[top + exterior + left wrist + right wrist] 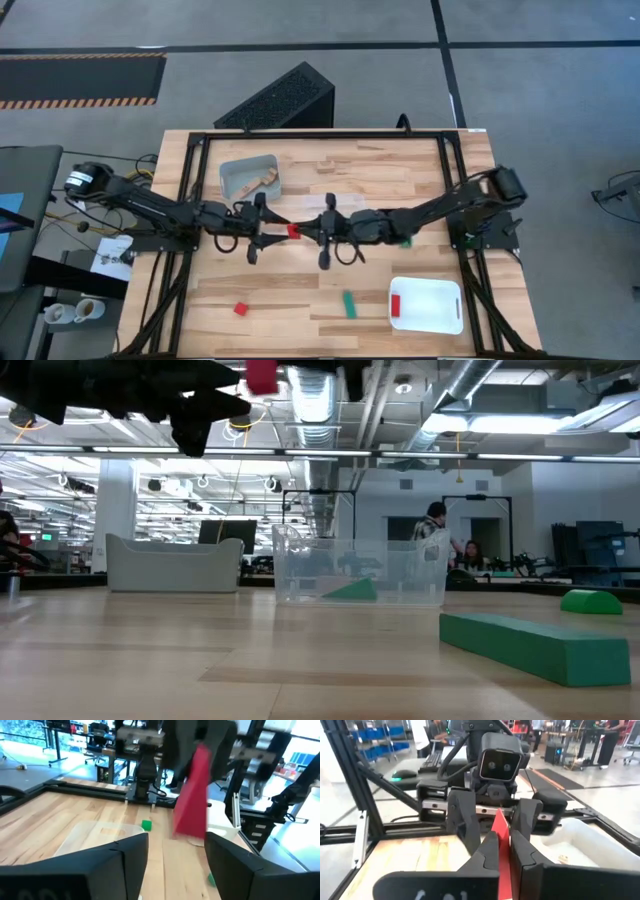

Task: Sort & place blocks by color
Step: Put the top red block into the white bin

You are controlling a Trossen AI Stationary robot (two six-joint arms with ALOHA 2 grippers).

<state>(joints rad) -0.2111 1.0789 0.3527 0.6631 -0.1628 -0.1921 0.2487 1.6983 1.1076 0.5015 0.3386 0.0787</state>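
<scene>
A flat red block [293, 230] hangs in mid-air over the table's middle, between the two grippers. My right gripper [501, 842] comes from the table's right and is shut on it. My left gripper [175, 845] faces it from the left and is open. Its two fingers [462, 820] stand on either side of the block's free end without touching it. In the low view the red block [262, 375] sits high above the tabletop. Other blocks lie loose: a red one [240, 309], a green bar [348, 303] and a green piece [405, 241] under the right arm. My right gripper pinches the red block between its two fingers, on the flat faces of the end nearer the table's right [502, 851]. The fingers come level from the table's right. The block stands on edge, lifted clear, its other end [192, 795] sticking out toward the left gripper.
A grey tray [232, 172] with pale wood blocks sits far left of centre. A white tray [440, 310] holding a red block [396, 305] sits near right. A clear container [400, 565] holds a green wedge [350, 590]. A black frame [320, 134] edges the table.
</scene>
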